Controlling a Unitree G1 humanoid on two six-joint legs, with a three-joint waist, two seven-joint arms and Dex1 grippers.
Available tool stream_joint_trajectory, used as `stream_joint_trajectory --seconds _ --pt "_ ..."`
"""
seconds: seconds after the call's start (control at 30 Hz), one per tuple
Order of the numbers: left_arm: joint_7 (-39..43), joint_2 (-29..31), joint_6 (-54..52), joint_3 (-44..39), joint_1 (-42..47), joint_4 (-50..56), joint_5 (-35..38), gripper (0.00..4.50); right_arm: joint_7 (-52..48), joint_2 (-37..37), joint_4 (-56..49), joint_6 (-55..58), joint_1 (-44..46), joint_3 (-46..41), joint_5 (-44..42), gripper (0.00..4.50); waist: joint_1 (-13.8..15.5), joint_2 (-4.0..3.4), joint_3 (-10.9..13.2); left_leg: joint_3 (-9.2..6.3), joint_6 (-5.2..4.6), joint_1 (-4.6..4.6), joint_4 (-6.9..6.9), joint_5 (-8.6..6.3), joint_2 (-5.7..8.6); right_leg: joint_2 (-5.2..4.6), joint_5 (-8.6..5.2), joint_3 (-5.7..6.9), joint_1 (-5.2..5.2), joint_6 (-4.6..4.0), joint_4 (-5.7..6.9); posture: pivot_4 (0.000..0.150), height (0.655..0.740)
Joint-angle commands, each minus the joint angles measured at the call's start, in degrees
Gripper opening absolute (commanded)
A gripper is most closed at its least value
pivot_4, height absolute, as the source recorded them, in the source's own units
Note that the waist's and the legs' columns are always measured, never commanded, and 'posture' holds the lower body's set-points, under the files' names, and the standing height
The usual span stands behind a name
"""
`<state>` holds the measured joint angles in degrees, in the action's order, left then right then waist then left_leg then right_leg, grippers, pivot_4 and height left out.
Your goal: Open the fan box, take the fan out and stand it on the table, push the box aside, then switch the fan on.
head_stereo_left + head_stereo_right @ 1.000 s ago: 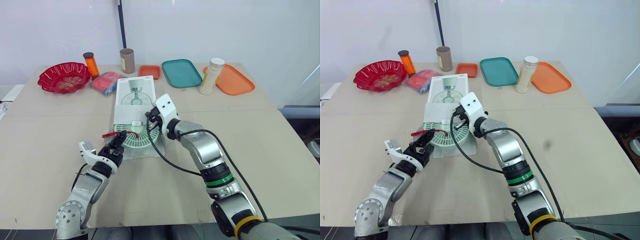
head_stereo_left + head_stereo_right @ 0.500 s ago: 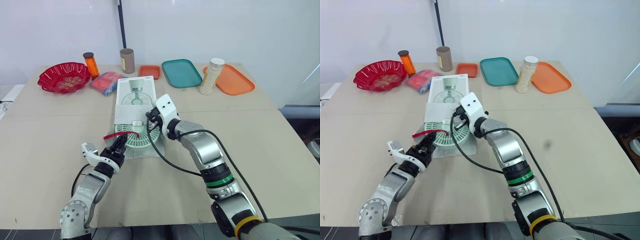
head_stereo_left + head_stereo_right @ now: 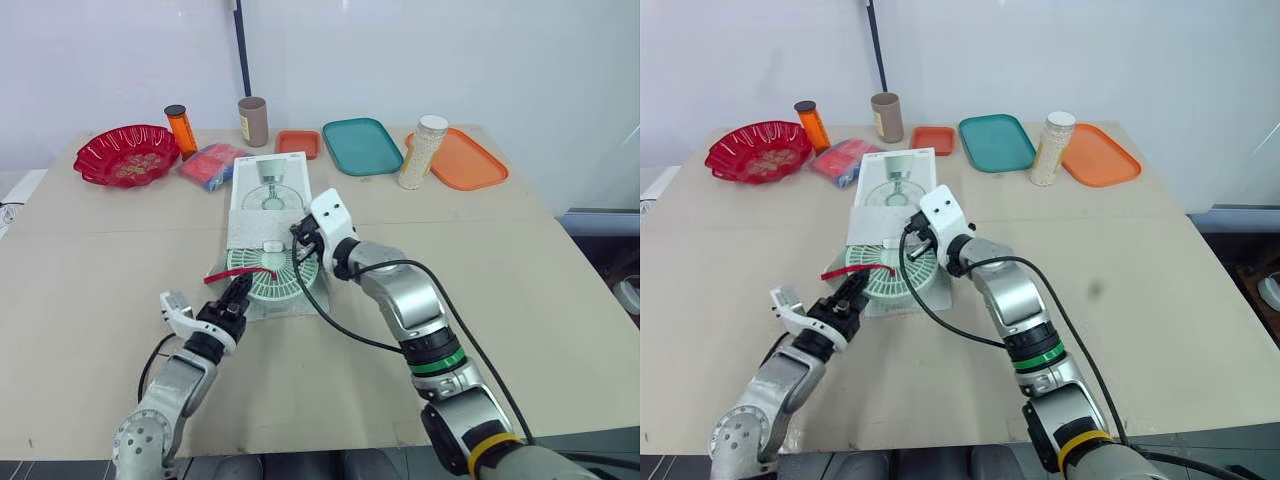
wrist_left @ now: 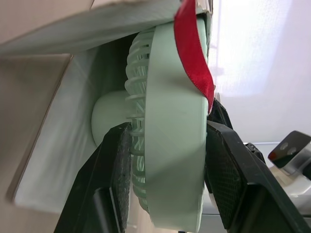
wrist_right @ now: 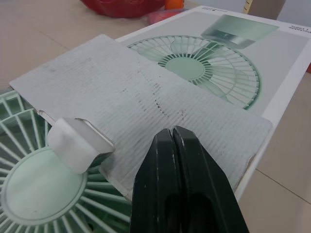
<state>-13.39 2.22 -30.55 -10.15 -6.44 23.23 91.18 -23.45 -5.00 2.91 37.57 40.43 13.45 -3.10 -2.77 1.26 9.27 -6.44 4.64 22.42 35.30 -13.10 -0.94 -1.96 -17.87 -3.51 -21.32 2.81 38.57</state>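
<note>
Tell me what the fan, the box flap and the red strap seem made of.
The fan looks like pale green plastic, smooth matte, with moulded grille ribs. The box flap is white corrugated cardboard, fine ridges showing. The red strap is probably fabric ribbon, given its soft curl.

One fan (image 3: 270, 275), one box (image 3: 268, 190), one red bowl (image 3: 90, 158), one packet (image 3: 212, 163) — three trays (image 3: 299, 143) (image 3: 362, 146) (image 3: 467, 160), three containers (image 3: 181, 130) (image 3: 253, 121) (image 3: 424, 152).

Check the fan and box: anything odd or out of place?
One thing: a red ribbon lies across the rim of the fan, running down beside the left tool gripping that rim. It could snag. The box flap under the shut right tool looks scuffed.
</note>
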Motion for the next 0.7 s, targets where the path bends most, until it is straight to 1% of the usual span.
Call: stream_joint_trajectory --seconds 0.03,0.2,0.4,0.7 --pt "-1.7 1.7 -0.4 -1.2 -2.6 4.0 2.5 1.86 0.1 0.6 -0.4 2.2 -1.2 0.6 -0.3 0.00 0.0 -0.01 0.0 0.00 0.01 0.00 0.00 0.00 0.00 0.00 0.00 0.00 0.00 0.00 0.00 0.150 0.7400" --pt "-3.5 2.7 0.1 -1.3 -5.7 6.9 4.0 1.86 0.3 0.9 -0.8 3.1 -1.4 0.4 -0.2 0.00 0.0 -0.02 0.0 0.00 0.01 0.00 0.00 -0.01 0.00 0.00 0.00 0.00 0.00 0.00 -0.02 0.150 0.7400" --pt "-4.4 5.8 0.0 -1.8 -11.8 11.7 8.5 1.86 0.6 0.8 -0.8 3.7 -1.1 0.4 0.3 0.00 0.0 -0.03 0.0 0.02 0.06 0.00 -0.01 -0.05 -0.04 0.03 -0.01 -0.03 -0.02 -0.02 -0.06 0.150 0.7400" --pt "-4.3 10.4 1.3 -2.1 -19.0 16.6 11.8 1.86 1.1 1.0 -0.8 4.2 -0.7 0.3 0.0 0.00 0.0 -0.07 0.1 0.01 0.06 0.00 -0.02 -0.05 -0.06 0.03 -0.01 -0.01 0.00 -0.04 -0.15 0.150 0.7400"
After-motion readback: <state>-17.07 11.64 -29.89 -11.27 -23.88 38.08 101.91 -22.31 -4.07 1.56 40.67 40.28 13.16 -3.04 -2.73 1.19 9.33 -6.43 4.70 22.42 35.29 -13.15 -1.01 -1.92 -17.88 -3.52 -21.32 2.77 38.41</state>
